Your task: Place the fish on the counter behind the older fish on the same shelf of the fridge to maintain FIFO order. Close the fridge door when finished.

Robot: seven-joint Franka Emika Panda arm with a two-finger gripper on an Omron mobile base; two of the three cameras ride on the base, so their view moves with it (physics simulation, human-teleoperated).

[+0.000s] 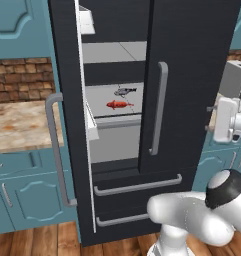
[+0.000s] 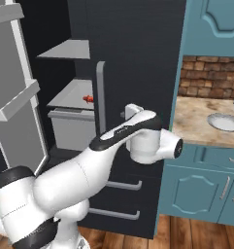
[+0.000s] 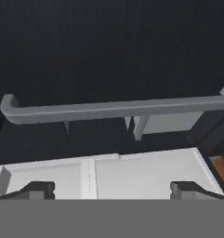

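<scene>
The black fridge (image 1: 192, 45) has its left fridge door (image 1: 67, 100) swung open. On the light grey shelf (image 1: 99, 95) the grey fish (image 1: 125, 91) lies just behind the older fish (image 1: 118, 104), which is red-orange and also peeks out past the handle (image 2: 88, 98). My gripper (image 1: 210, 118) is open and holds nothing. It hangs in front of the closed right door, right of its vertical bar handle (image 1: 159, 107). In the hand view that handle (image 3: 108, 109) runs across the dark door beyond my gripper's (image 3: 112, 190) spread fingertips (image 3: 36, 189). The counter (image 1: 17, 125) lies left of the fridge.
The open door's inner lining and bin racks (image 2: 14, 97) stand at the left. Two fridge drawers with bar handles (image 1: 137, 187) sit below. A counter with a round metal plate is on the right, and a grey appliance (image 1: 234, 80) beside the fridge. Teal cabinets (image 1: 27, 200) sit below.
</scene>
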